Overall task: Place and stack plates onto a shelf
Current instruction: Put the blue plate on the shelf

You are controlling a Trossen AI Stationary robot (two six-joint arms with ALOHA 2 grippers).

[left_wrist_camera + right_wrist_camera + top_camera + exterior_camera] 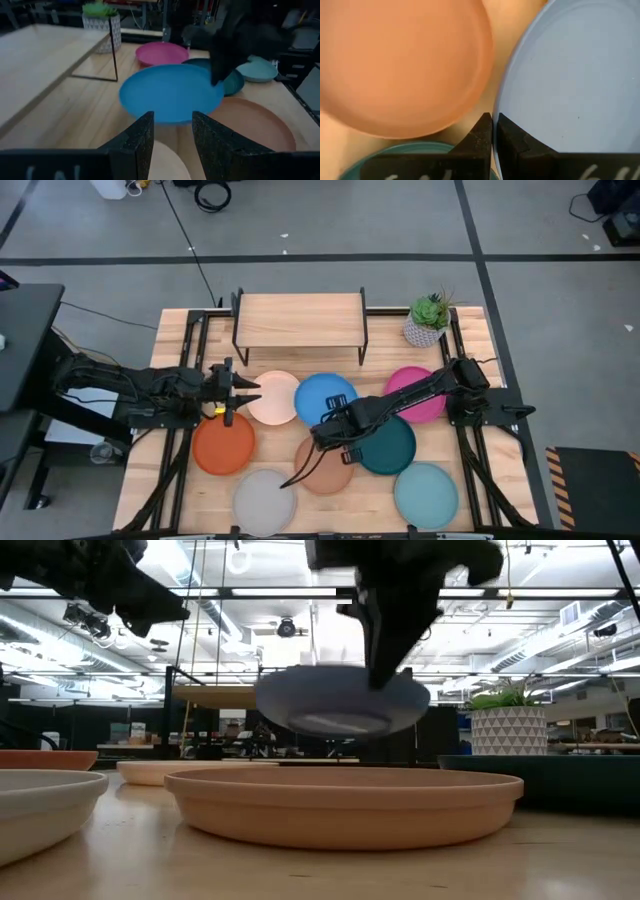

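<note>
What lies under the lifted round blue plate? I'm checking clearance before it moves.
The right jaws grip the round matte blue plate above bare light wooden tabletop; the terracotta plate sits nearer the camera.

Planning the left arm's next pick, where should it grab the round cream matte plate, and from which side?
Probably its shallow rim at the edge nearest the left gripper, one finger inside: the cream plate lies flat, and the lifted blue plate crowds its far edge.
</note>
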